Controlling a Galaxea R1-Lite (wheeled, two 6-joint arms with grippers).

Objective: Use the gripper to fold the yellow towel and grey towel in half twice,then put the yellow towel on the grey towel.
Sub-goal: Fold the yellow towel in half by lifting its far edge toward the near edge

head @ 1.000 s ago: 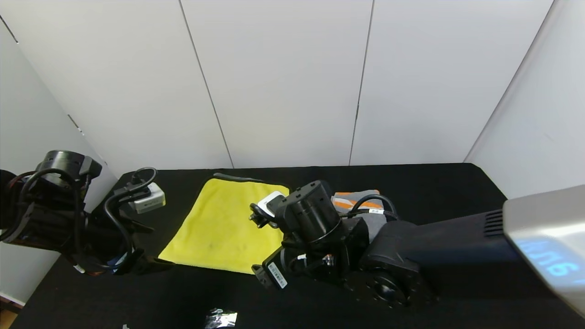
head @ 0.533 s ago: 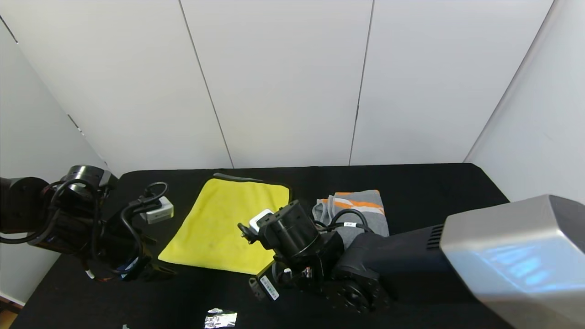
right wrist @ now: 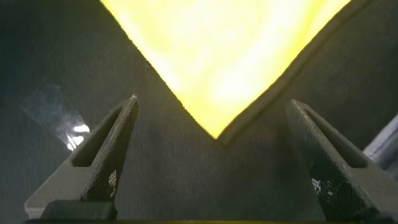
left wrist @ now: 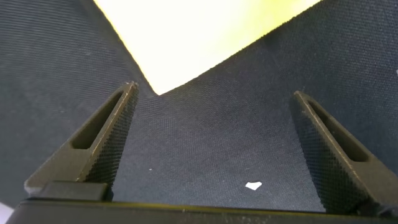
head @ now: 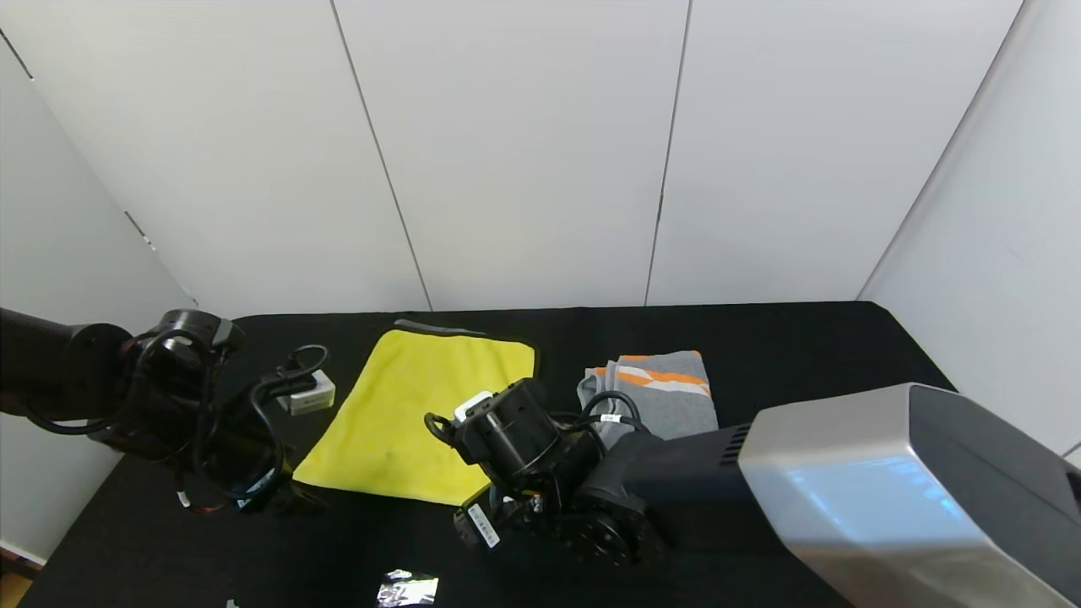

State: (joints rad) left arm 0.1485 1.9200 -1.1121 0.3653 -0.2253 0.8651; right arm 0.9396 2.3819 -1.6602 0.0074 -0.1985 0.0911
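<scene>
The yellow towel (head: pixel 422 414) lies flat on the black table, left of centre. The grey towel (head: pixel 663 397) with orange and white stripes lies bunched to its right. My left gripper (left wrist: pixel 211 112) is open just above the table at the yellow towel's near left corner (left wrist: pixel 155 90); in the head view the arm hides its fingers. My right gripper (right wrist: pixel 211 134) is open, low over the table, with the towel's near right corner (right wrist: pixel 217 130) between its fingers. The right arm (head: pixel 540 447) covers that corner in the head view.
A crumpled piece of foil (head: pixel 407 589) lies near the table's front edge; it also shows in the right wrist view (right wrist: pixel 59 115). A small white scrap (left wrist: pixel 253 185) lies on the table between my left fingers. White wall panels stand behind the table.
Both arms have moved down and in toward the yellow towel's near corners. The right arm has slid left and uncovered the grey towel.
</scene>
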